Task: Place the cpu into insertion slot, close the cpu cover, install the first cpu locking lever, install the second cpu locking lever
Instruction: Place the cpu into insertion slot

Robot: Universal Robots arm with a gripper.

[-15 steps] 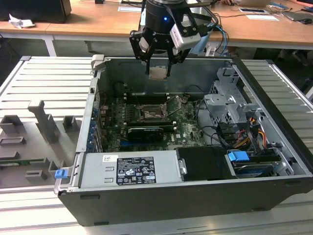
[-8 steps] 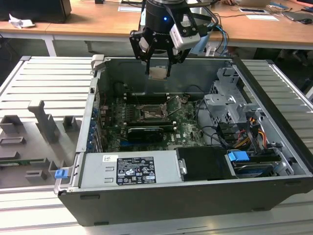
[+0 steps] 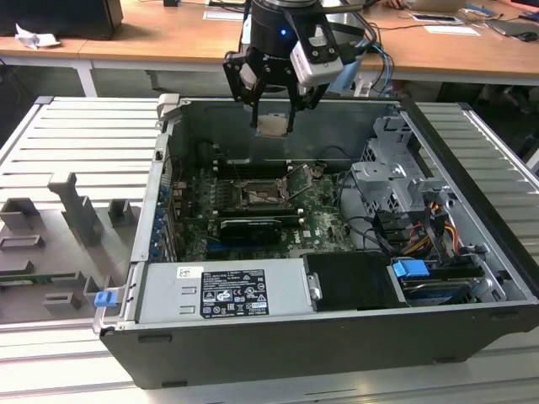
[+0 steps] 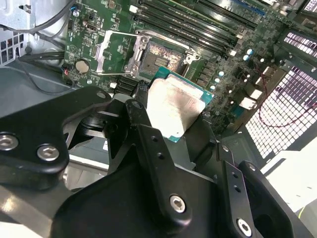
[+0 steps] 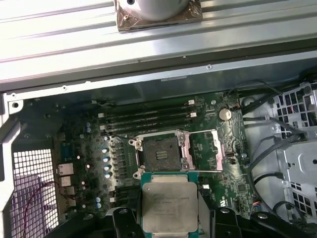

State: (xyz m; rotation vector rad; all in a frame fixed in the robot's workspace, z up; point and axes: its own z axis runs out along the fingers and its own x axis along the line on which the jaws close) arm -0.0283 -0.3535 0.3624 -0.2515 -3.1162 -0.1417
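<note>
1. Exterior view: the gripper (image 3: 273,120) hangs over the far side of the open computer case (image 3: 295,337). It pinches the cpu (image 3: 271,127) by two opposite edges. The chip is in open air, well above the green motherboard (image 3: 324,220) and apart from the case walls. The insertion slot (image 3: 259,195) lies below it and nearer the camera, uncovered, with long memory slots (image 3: 253,168) along its far side.
2. Second wrist view: the black fingers (image 4: 141,116) clamp the cpu (image 4: 173,106), whose green border shows along two free edges. Past one corner of the chip sits the insertion slot (image 4: 163,53) with its dark contact field bare. The cpu cover (image 4: 110,52) is swung back beside the slot, on the coin cell (image 4: 81,65) side, so the space over the socket is free.
3. First wrist view: the cpu (image 5: 169,206) is gripped on both side edges, and its far edge runs about parallel to the silvery rim of the insertion slot (image 5: 159,154). The cpu cover (image 5: 204,151) lies open beside the slot.
</note>
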